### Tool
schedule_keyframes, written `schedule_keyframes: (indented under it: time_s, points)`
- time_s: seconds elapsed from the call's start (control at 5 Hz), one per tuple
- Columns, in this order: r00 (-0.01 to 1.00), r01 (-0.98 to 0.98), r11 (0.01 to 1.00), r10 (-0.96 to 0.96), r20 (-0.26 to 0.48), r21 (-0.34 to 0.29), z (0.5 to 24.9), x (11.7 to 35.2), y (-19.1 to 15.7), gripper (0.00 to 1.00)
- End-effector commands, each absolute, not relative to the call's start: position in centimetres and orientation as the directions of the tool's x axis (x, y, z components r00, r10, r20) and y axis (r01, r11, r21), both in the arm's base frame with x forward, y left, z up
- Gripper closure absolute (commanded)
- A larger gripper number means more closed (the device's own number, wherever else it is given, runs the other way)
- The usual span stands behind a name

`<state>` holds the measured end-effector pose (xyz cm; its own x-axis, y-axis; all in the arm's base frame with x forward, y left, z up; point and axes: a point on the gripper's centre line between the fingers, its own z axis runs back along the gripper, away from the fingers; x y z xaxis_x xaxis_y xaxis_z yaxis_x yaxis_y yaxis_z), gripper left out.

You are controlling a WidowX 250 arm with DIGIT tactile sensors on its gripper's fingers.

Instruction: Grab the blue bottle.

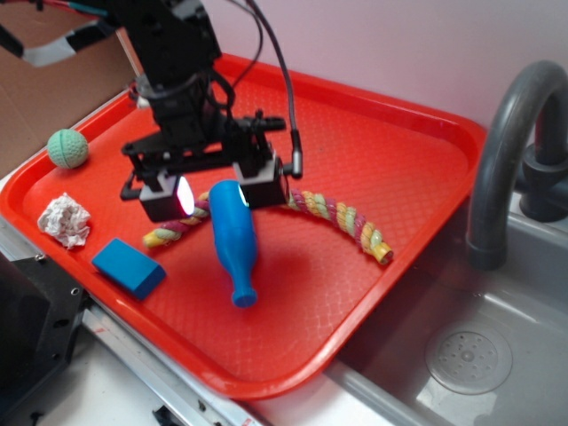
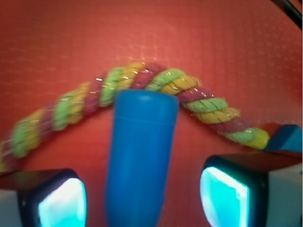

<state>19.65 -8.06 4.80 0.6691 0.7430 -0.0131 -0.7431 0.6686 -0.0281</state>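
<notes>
A pale wall (image 1: 382, 44) rises behind the gripper (image 1: 217, 193). To its right sit a grey sink basin (image 1: 497, 337) and curved dark faucet (image 1: 501, 151); brown cardboard (image 1: 44, 98) stands left.

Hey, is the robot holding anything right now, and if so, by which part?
Nothing is held yet. The hand is open, its fingers straddling the blue bottle's wide body with visible gaps on both sides in the wrist view.

No legible text, labels, brands, numbers or signs anywhere. Checked bottle (image 1: 232, 240), block (image 1: 129, 267), tray (image 1: 399, 160), ball (image 1: 67, 148), rope (image 2: 94, 92): all blank. Wrist view blurred.
</notes>
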Motion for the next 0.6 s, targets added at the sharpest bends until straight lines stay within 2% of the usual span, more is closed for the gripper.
schedule_keyframes:
  time_s: [0.0, 0.2, 0.4]
  points:
    - [0.673, -0.739, 0.673, 0.739, -0.023, -0.02, 2.9, 20.2, -7.64, 0.0]
    - [0.661, -0.75, 0.661, 0.75, -0.015, -0.021, 2.8, 20.27, -7.62, 0.0]
    - [0.665, -0.746, 0.665, 0.746, -0.014, -0.032, 2.79, 20.26, -7.64, 0.85]
